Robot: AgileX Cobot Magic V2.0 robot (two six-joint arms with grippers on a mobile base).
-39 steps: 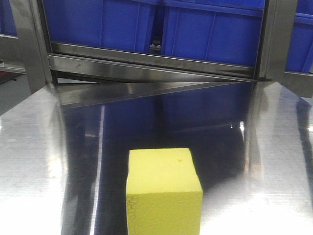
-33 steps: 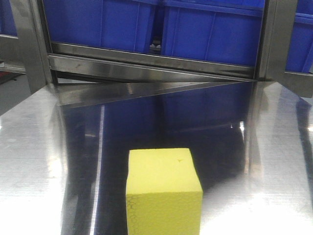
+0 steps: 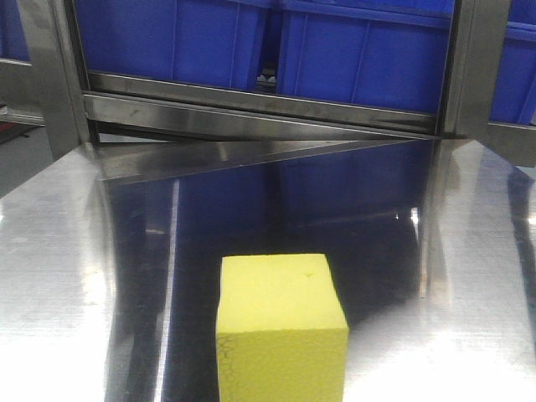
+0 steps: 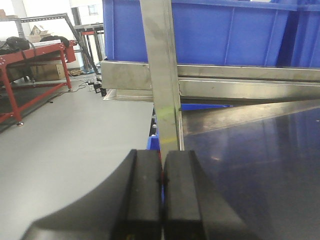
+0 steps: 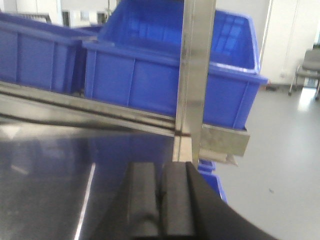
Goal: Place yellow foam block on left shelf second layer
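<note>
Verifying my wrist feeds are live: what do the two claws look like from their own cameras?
Left claw: matte black, with two flat-faced, blocky fingers on a black body that curves off to one side. Right claw: also black, slightly glossy, with rounder edges. No cables or markings show on either, and the arms themselves are out of view.

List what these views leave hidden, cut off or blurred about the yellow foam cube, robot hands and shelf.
Bright yellow porous foam cube: its base is cut off by the front view's bottom edge; absent from both wrist views.
Left hand and right hand: outside the front view, so their position relative to the cube is unknown.
Steel shelf frame: upper layers cropped by every view's top edge; the right wrist view is blurred.
</note>
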